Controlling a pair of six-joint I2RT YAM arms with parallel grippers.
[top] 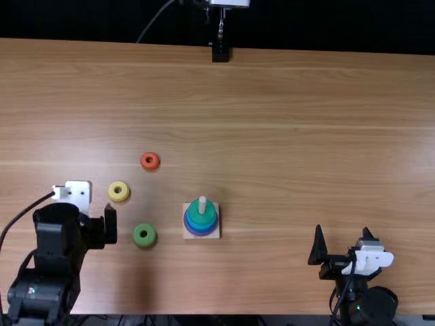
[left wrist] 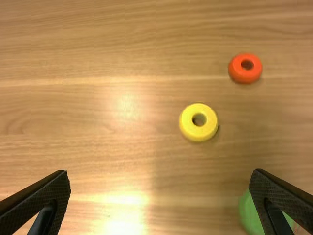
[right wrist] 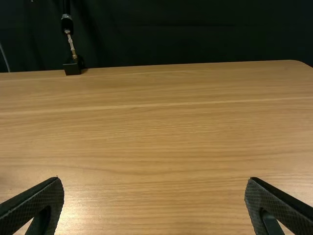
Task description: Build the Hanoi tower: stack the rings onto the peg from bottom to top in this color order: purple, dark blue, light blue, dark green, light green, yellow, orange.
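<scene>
Hanoi tower (top: 202, 219) is seen on its pale square base (top: 187, 234), nearer the near edge of the table (top: 306, 122) than the far edge; a dark green ring (top: 202, 217) is stacked uppermost around the upright peg (top: 202, 204), with blue and purple rings (top: 202, 231) below; toward the table's left side, the light green ring (top: 144, 236), yellow ring (top: 118, 191) and orange ring (top: 150, 161) are laid apart, the orange nearest the far edge. The light brown surface is marked by grain parallel to the far edge; glare is caught near the yellow ring; that edge is backed by black cloth (top: 326, 24). Left gripper (top: 110, 216) and right gripper (top: 342, 229) are both held spread.
</scene>
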